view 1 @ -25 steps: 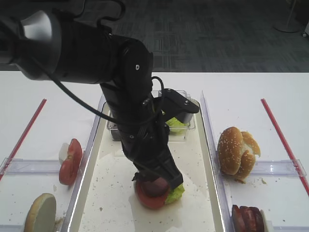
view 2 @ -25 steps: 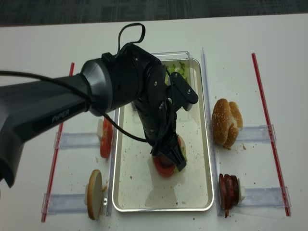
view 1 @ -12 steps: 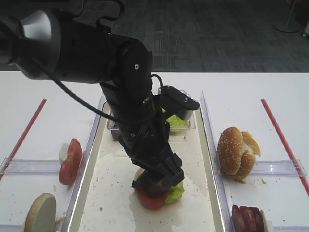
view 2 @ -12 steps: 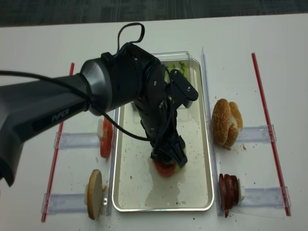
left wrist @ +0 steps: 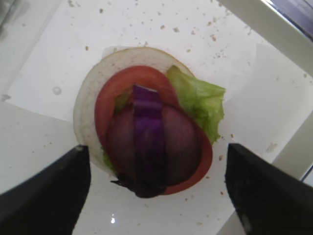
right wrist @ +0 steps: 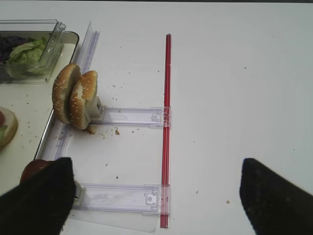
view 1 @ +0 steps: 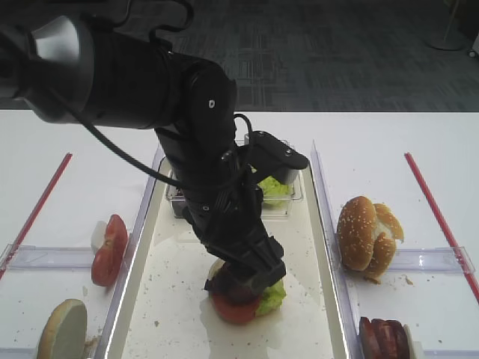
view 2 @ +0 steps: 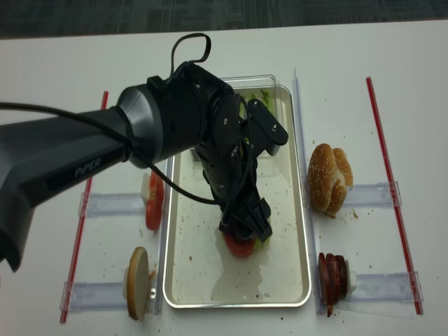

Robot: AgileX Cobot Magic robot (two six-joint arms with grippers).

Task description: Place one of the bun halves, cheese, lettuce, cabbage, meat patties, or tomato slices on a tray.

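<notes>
On the tray: a stack sits toward the tray's [view 2: 178, 280] near half, just right of its middle line.
Stack, bottom up: a pale flat bun half [left wrist: 90, 110], a tomato slice [left wrist: 117, 88], frilly lettuce [left wrist: 200, 98] poking out on one side, a darker round meat patty [left wrist: 181, 142], and a strip of purple cabbage [left wrist: 148, 132] lying across the top.
Left gripper [left wrist: 156, 188]: hangs straight over the stack with its jaws spread wide; both dark fingers [left wrist: 46, 193] stand clear on either side of the food, and nothing is held between them.
Left arm [view 1: 202, 149]: black, reaching down over the middle of the tray and hiding much of it in both high views.
Clear plastic box [view 1: 288, 200]: at the tray's far end, holding green leaves and some purple ones.
Left of the tray: tomato slices [view 1: 108, 250] standing on edge in a clear holder, and nearer the camera another bun half [view 1: 63, 329], pale face showing.
Right of the tray: two seeded bun halves [right wrist: 73, 100] upright in a clear holder [right wrist: 132, 116]; nearer the camera, dark red-brown discs [view 2: 334, 276] stacked on edge.
Red strips [right wrist: 167, 127]: one lies on the white table on each outer side of the holders.
Right gripper [right wrist: 156, 196]: well away from the tray above the bare table, jaws wide apart, holding nothing.
</notes>
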